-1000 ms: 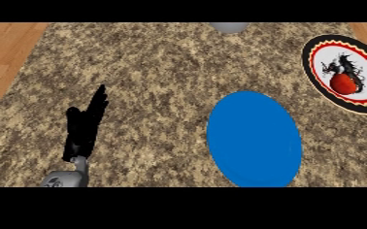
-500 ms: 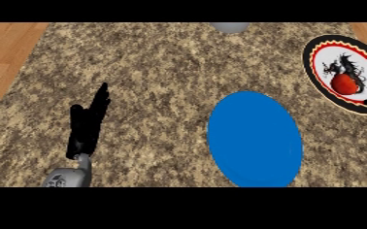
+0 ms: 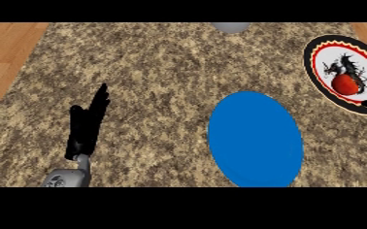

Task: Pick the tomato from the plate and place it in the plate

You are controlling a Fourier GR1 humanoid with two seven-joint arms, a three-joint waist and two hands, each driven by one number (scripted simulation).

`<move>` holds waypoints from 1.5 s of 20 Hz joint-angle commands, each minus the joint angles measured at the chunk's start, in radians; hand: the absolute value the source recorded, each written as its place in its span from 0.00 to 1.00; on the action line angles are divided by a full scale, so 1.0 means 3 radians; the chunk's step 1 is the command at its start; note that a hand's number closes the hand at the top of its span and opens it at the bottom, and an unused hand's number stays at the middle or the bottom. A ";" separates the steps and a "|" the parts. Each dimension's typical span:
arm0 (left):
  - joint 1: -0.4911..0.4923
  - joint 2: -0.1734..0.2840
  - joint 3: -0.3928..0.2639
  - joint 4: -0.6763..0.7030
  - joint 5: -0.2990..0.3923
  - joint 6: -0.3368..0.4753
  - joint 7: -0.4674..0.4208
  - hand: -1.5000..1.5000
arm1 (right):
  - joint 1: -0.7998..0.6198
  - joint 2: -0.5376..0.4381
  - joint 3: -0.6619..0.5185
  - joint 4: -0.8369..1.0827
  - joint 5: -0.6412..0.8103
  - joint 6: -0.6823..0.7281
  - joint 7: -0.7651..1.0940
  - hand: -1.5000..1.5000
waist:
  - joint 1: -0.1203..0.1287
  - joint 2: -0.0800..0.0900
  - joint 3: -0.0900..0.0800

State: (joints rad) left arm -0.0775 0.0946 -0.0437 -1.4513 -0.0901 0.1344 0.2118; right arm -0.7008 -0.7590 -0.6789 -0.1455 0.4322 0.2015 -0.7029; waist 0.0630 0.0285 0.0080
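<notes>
A red tomato [image 3: 347, 83] lies on a white plate [image 3: 323, 53] with a black, red and yellow patterned rim at the right edge of the head view. A plain blue plate [image 3: 255, 138] lies on the counter nearer to me, right of centre, with nothing on it. My left hand [image 3: 87, 126] shows at the lower left, open with straight fingers pointing up, resting far from both plates. My right hand does not show.
The speckled brown granite counter [image 3: 165, 63] fills the view. A grey rounded object [image 3: 230, 26] sits at its far edge. Wooden floor [image 3: 18, 43] shows past the counter's left edge.
The whole view has shifted slightly; the left hand looks a little higher and further right than before. The tomato and both plates keep their places.
</notes>
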 commanded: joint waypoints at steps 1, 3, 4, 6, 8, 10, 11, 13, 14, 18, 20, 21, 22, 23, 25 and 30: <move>0.0054 0.0007 -0.0035 -0.0062 0.0011 -0.0051 0.0003 0.50 | 0.0087 -0.0098 0.0037 0.0009 0.0050 -0.0033 0.0013 0.00 | 0.0022 0.0006 0.0004; -0.0012 -0.0135 -0.0085 -0.0024 -0.0100 0.0142 0.0003 0.50 | 0.0134 -0.0077 0.0014 0.0036 0.0029 -0.0039 -0.0004 0.00 | -0.0004 0.0008 0.0005; 0.0067 0.0012 0.0019 0.0040 0.0027 -0.0041 -0.0075 0.50 | 0.0167 -0.0160 -0.0014 0.0028 0.0005 0.0026 -0.0046 0.00 | 0.0008 0.0017 0.0006; 0.0100 -0.0008 -0.0019 -0.0007 0.0006 -0.0032 -0.0061 0.50 | 0.0143 -0.0137 0.0000 0.0014 0.0022 -0.0058 -0.0016 0.00 | 0.0024 0.0012 0.0006; -0.0047 0.0009 0.0026 -0.0058 0.0033 -0.0021 0.0088 0.50 | 0.0210 -0.0162 -0.0029 0.0050 -0.0001 -0.0032 -0.0023 0.00 | 0.0011 0.0017 0.0011; -0.0016 -0.0026 0.0009 -0.0051 0.0029 -0.0007 0.0055 0.50 | 0.0184 -0.0133 -0.0034 0.0036 -0.0007 -0.0089 -0.0006 0.00 | 0.0008 0.0003 0.0007; -0.0019 -0.0038 -0.0012 0.0013 -0.0035 0.0037 0.0019 0.50 | 0.0248 -0.0124 -0.0062 0.0050 -0.0027 -0.0140 -0.0042 0.00 | 0.0004 0.0017 0.0011; 0.0031 -0.0040 -0.0032 0.0010 -0.0042 0.0022 -0.0038 0.50 | 0.0224 -0.0284 -0.0062 0.0042 -0.0026 -0.0020 0.0025 0.00 | 0.0005 0.0010 0.0009; 0.0004 0.0034 0.0042 -0.0054 0.0011 -0.0015 0.0050 0.50 | 0.0398 -0.0289 -0.0103 0.0055 -0.0062 -0.0004 -0.0138 0.00 | -0.0024 0.0004 0.0013; -0.0062 0.0032 0.0030 -0.0024 0.0010 -0.0039 0.0065 0.50 | 0.0336 -0.0256 -0.0173 0.0035 -0.0125 -0.0127 -0.0109 0.00 | -0.0013 0.0014 0.0014; 0.0015 -0.0014 -0.0011 -0.0098 -0.0007 -0.0001 0.0097 0.50 | 0.0403 -0.0245 -0.0174 0.0047 -0.0123 -0.0115 -0.0154 0.00 | 0.0005 0.0011 0.0018; 0.0004 -0.0067 -0.0033 -0.0060 0.0001 0.0008 0.0072 0.50 | 0.0424 -0.0234 -0.0215 0.0048 -0.0155 -0.0223 -0.0150 0.00 | -0.0002 0.0020 0.0019; -0.0031 -0.0025 0.0023 0.0016 0.0012 -0.0006 0.0015 0.50 | 0.0344 -0.0323 -0.0221 0.0054 -0.0163 -0.0160 -0.0013 0.00 | -0.0011 0.0013 0.0010; -0.0101 -0.0042 0.0059 -0.0056 0.0043 0.0030 0.0104 0.50 | 0.0421 -0.0395 -0.0236 0.0065 -0.0173 -0.0099 -0.0040 0.00 | -0.0024 0.0011 0.0015; 0.0010 0.0033 0.0059 -0.0120 0.0033 -0.0022 0.0026 0.50 | 0.0491 -0.0324 -0.0268 0.0061 -0.0191 -0.0307 -0.0084 0.00 | 0.0024 0.0020 0.0021; -0.0035 -0.0035 0.0016 0.0002 -0.0028 0.0036 0.0050 0.50 | 0.0537 -0.0383 -0.0259 0.0056 -0.0182 -0.0196 -0.0095 0.00 | -0.0026 0.0013 0.0018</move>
State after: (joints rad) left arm -0.0801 0.0890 -0.0372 -1.4609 -0.0892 0.1348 0.2174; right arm -0.5618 -0.8638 -0.7522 -0.1290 0.3808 0.1301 -0.7187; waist 0.0635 0.0344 0.0133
